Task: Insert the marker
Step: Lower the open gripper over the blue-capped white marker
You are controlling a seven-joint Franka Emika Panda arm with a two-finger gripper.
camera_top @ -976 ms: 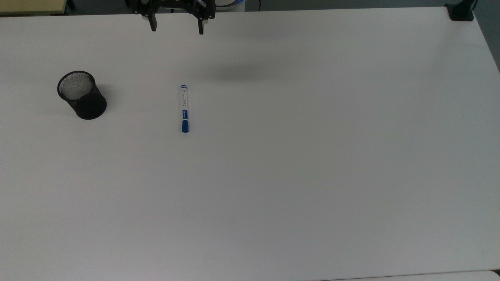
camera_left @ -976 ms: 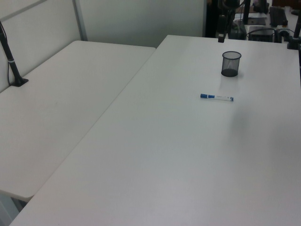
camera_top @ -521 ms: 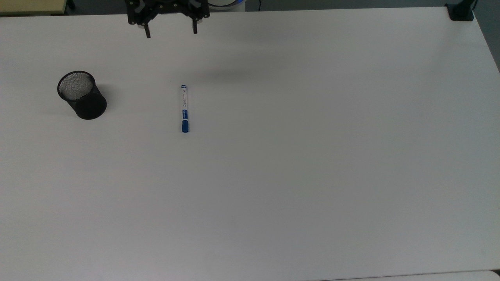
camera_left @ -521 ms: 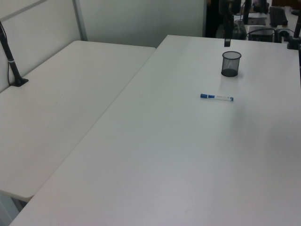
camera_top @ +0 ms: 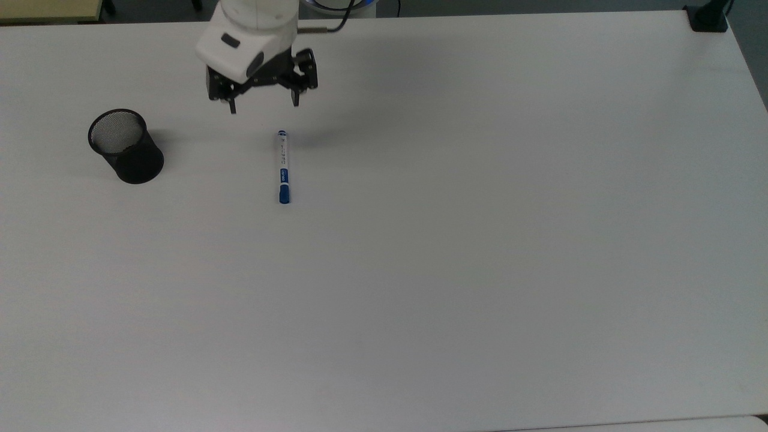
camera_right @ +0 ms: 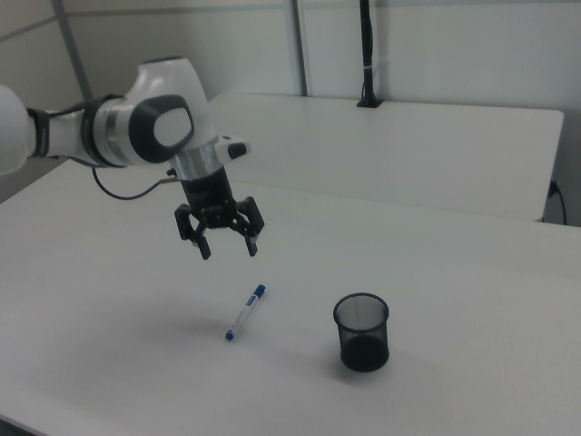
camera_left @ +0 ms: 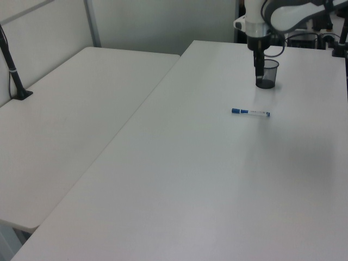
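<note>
White tabletop (camera_top: 480,270) all round, wide and bare, w/ a second white table (camera_right: 408,136) butted up behind it in the right view. Going left to right in the top view: black mesh cup (camera_top: 125,146) stands upright, mouth open, well apart from everything; then my gripper (camera_top: 263,107), fingers spread wide and gripping nothing, hanging above the surface betw. cup and marker, nearer the marker's small-tip end; then the marker (camera_top: 283,167) itself, lying flat, running top to bottom in the top view, blue cap at the lower end, touching nothing. In the right view I hang above and to the right view's left of the marker (camera_right: 245,312), w/ the cup (camera_right: 362,331) off to the right view's right. Step in hand, as I judge it: approach, pre-grasp; nothing picked up yet, so the task is barely begun. Next move calls for sliding over the barrel approx. mid-length, setting my fingers across the barrel, one each side, then coming straight down and closing. After that: lift, tip it upright, carry to the cup's mouth. Room: plenty. No clutter near the marker, table edges well away from it, clear lane betw. marker and cup. Only care I see is the slim round barrel; it may roll if one finger touches first.
</note>
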